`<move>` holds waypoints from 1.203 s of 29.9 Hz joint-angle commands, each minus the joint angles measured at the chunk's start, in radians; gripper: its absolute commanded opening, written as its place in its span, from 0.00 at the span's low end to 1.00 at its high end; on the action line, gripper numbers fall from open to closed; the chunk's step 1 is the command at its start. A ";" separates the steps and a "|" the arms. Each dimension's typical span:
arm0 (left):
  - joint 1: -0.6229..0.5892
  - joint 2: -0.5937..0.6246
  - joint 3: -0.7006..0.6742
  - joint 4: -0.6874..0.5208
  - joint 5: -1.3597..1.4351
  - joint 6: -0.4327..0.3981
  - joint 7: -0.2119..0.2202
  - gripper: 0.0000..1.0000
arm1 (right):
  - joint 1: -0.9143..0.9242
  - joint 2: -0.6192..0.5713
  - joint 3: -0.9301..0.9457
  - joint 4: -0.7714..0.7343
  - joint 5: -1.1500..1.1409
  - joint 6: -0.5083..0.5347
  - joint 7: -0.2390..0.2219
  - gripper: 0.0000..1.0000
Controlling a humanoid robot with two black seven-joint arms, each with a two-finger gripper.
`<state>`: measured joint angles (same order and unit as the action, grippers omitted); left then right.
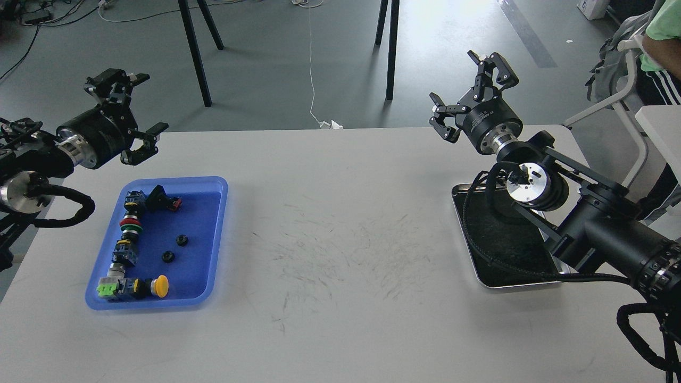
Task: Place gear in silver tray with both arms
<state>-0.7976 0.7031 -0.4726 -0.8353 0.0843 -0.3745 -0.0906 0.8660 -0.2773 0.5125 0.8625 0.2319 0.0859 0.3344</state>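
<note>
Two small black gears (182, 240) (168, 257) lie in the blue tray (213, 234) at the left of the table. The silver tray (481, 276) with its dark inside sits at the right, partly hidden by my right arm. My left gripper (132, 114) is open and empty, raised above the table's far left edge, just beyond the blue tray. My right gripper (468, 93) is open and empty, raised above the table's far right, beyond the silver tray.
The blue tray also holds several push-button switches (127, 239), with a yellow one (159, 285) at the front. The white table (340, 223) has scuff marks in the middle. Stand legs (194, 48) and a seated person (657, 58) are beyond the table.
</note>
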 commanded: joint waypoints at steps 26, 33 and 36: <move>-0.017 0.015 0.069 -0.141 0.118 0.436 0.028 0.98 | 0.001 0.015 -0.002 -0.003 -0.003 0.000 0.000 0.99; -0.080 0.082 0.245 -0.228 0.256 0.382 0.103 0.98 | -0.001 0.010 0.001 0.000 -0.003 0.000 0.000 0.99; -0.127 0.155 0.311 -0.298 0.346 0.382 0.115 0.98 | -0.002 0.010 0.001 0.000 -0.003 0.000 0.000 0.99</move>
<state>-0.8792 0.7945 -0.2233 -1.0765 0.3477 0.0078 0.0106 0.8650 -0.2663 0.5133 0.8624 0.2284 0.0860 0.3344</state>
